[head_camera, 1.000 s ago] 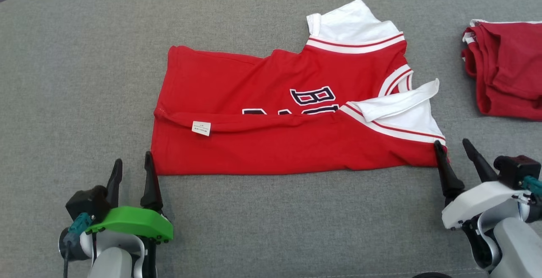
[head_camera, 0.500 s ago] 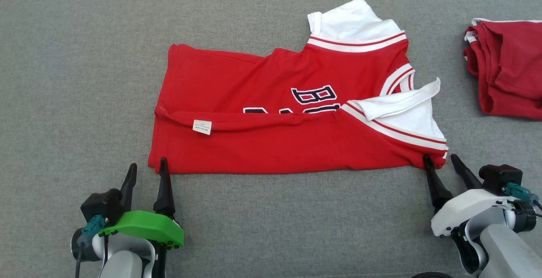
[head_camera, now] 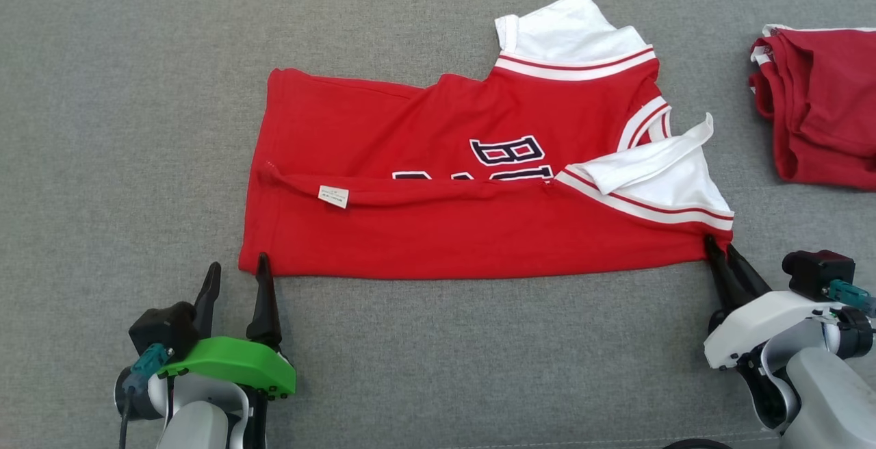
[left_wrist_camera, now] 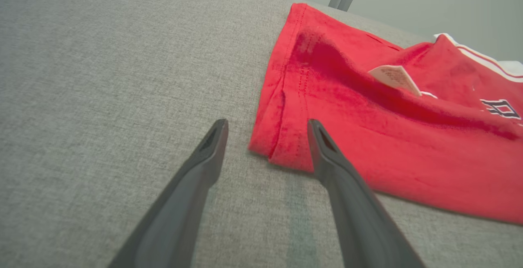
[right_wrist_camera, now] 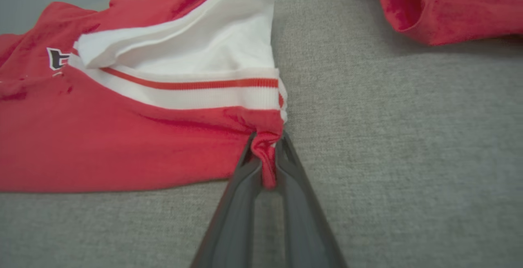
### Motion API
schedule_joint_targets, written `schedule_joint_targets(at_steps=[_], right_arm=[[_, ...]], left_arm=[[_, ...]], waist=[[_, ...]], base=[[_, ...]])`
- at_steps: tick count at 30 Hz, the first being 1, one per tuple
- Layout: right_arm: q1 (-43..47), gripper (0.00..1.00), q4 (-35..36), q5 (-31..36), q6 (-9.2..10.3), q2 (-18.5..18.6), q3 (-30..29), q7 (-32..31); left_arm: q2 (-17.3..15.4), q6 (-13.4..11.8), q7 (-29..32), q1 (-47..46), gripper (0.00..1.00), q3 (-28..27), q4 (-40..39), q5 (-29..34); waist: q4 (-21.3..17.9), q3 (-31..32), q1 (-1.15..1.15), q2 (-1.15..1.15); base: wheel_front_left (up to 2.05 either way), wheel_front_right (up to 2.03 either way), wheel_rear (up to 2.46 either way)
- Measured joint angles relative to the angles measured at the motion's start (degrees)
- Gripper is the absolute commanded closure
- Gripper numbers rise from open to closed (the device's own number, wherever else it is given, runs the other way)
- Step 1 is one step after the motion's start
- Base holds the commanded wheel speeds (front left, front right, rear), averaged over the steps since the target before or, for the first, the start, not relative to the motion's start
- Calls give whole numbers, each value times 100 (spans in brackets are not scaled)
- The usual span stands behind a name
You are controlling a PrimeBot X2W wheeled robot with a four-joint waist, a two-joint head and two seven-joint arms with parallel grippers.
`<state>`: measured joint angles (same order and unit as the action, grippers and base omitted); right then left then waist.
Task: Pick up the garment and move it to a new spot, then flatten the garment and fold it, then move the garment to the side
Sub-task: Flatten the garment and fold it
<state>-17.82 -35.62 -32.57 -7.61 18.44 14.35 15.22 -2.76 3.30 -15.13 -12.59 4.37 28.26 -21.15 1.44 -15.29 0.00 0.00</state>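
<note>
You see the red garment (head_camera: 445, 230) lying half folded in the middle of the grey surface (head_camera: 137, 127), its near part turned up over the lettering, a white label (head_camera: 333, 196) showing. Your right gripper (head_camera: 718, 244) has its jaws pressed together on the near right corner, pinching a bunch of red cloth below the white sleeve. Your left gripper (head_camera: 239, 261) sits at the near left corner, jaws spread, one fingertip at the hem. Another red cloth (head_camera: 821, 107) lies well apart, far right.

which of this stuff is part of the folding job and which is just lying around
Job: red jersey; right gripper, shut on its sleeve-end corner; left gripper, open at its hem corner.
Lying about: bundled dark red garment, apart on the right.
</note>
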Motion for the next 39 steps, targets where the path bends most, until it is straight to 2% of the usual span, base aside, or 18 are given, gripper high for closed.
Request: schedule_joint_targets(at_steps=[6, 15, 16, 18, 27, 39], right_arm=[[3, 100, 134, 53, 2, 105, -4, -1], [-69, 100, 270, 97, 7, 123, 123, -1], [-91, 100, 276, 97, 7, 124, 140, -1], [-127, 100, 291, 92, 7, 129, 164, -1], [-29, 100, 177, 22, 7, 51, 141, -2], [862, 100, -35, -123, 4, -38, 129, -9]], left_arm=[[1, 82, 0, -84, 0, -31, 198, -302], [0, 193, 0, -408, 0, -49, 391, -241], [0, 199, -1, -422, 12, -45, 452, -241], [-1, 227, -3, -455, 100, -26, 531, -241], [4, 355, -4, -344, 100, -21, 737, -394], [14, 401, 0, 732, 100, -265, 839, -177]], waist=[[-48, -65, 0, 0], [-127, -249, 0, 0], [-141, -262, 0, 0], [-167, -279, 0, 0], [-178, -58, 0, 0], [-151, 945, 0, 0]], base=[[0, 0, 0], [0, 0, 0], [0, 0, 0], [0, 0, 0], [0, 0, 0], [0, 0, 0]])
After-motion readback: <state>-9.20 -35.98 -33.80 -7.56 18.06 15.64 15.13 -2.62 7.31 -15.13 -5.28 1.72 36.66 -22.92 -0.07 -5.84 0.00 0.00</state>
